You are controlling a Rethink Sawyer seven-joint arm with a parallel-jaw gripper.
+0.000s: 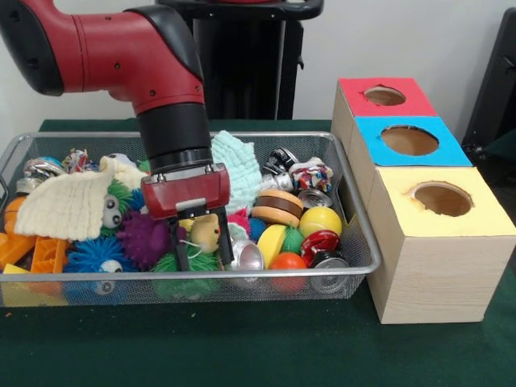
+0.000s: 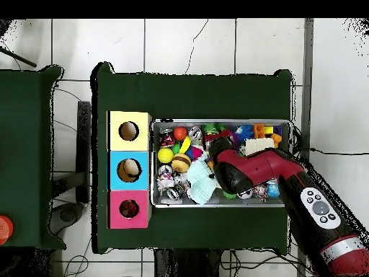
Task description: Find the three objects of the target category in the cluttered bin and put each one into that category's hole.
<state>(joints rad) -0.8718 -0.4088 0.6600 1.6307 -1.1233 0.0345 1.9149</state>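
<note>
the bin (image 1: 355,266), a wire mesh basket packed with clutter, was set on the green counter (image 1: 242,347) just beside the row of three wooden boxes. the red box (image 1: 355,101), the blue box (image 1: 367,137) and the yellow box (image 1: 435,266) each carried a round hole in the top; in the overhead view something pale could be seen inside the blue box's hole (image 2: 129,169). the hand (image 1: 201,251) was lowered into the middle of the bin, its black fingers (image 1: 181,250) held apart, with a small yellowish toy (image 1: 207,234) seen between them; whether the toy was touched could not be told. a purple spiky ball (image 1: 143,239) lay just left of the hand in the front view, and a cream knitted cloth (image 1: 64,205) was draped over the toys at that end. a mint cloth (image 1: 238,165) lay behind the hand. toward the boxes a yellow ball (image 1: 321,219), an orange ball (image 1: 288,261), a brown and tan disc (image 1: 278,205) and crushed cans (image 1: 326,260) were piled together.
</note>
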